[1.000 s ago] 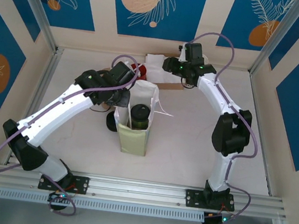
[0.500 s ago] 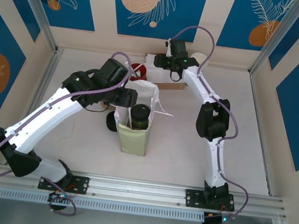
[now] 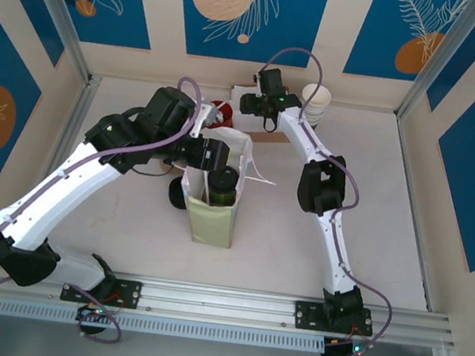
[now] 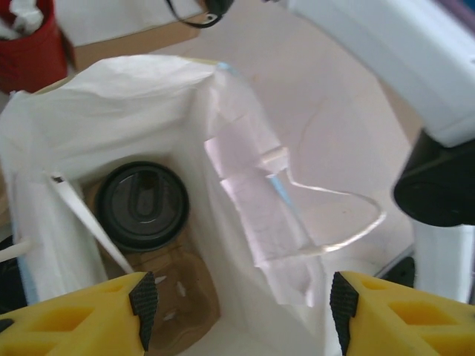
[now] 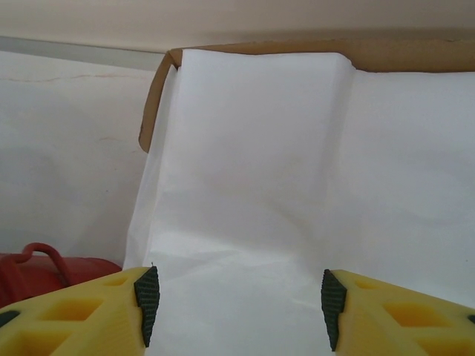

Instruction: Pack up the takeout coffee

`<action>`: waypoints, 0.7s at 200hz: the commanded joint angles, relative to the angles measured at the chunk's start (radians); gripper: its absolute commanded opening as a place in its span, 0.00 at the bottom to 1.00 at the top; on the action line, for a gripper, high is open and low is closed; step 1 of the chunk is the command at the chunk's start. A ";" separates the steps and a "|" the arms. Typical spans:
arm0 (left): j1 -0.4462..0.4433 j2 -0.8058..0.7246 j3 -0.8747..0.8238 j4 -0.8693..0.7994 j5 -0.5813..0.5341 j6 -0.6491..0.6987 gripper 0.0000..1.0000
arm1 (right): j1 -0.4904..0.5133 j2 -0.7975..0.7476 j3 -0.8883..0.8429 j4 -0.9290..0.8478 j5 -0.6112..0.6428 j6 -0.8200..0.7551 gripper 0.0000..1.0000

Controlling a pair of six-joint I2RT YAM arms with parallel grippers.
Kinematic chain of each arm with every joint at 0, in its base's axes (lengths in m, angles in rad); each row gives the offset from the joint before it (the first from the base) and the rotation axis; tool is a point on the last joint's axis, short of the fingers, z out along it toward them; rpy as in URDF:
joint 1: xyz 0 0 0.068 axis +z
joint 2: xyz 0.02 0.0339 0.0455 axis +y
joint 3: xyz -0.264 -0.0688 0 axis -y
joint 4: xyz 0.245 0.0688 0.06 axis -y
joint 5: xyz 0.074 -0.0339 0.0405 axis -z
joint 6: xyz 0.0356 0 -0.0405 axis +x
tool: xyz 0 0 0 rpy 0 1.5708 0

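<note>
The coffee cup is lodged in the bag; left gripper and right gripper are held spread, empty; little is judged left.

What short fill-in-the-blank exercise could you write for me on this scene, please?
1. The takeout coffee stands ____ the white paper bag.
2. Its lid is ____ in colour.
3. The left gripper hovers above the bag with its jaws ____.
4. The right gripper hangs over ____ paper.

Missing words: inside; black; open; white.
</note>
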 commanded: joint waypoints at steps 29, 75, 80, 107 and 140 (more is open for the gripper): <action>-0.001 -0.055 0.034 0.074 0.084 0.046 0.65 | 0.008 0.054 0.069 -0.007 0.106 -0.057 0.65; -0.002 -0.079 0.074 0.093 0.103 0.080 0.66 | -0.005 0.090 0.089 -0.011 0.128 -0.070 0.66; -0.001 -0.081 0.080 0.093 0.102 0.083 0.66 | -0.006 0.094 0.092 -0.012 0.129 -0.072 0.66; -0.001 -0.097 0.086 0.089 0.091 0.094 0.66 | -0.013 0.113 0.106 -0.011 0.133 -0.080 0.69; -0.001 -0.105 0.083 0.073 0.078 0.100 0.67 | -0.021 0.134 0.120 -0.011 0.132 -0.086 0.69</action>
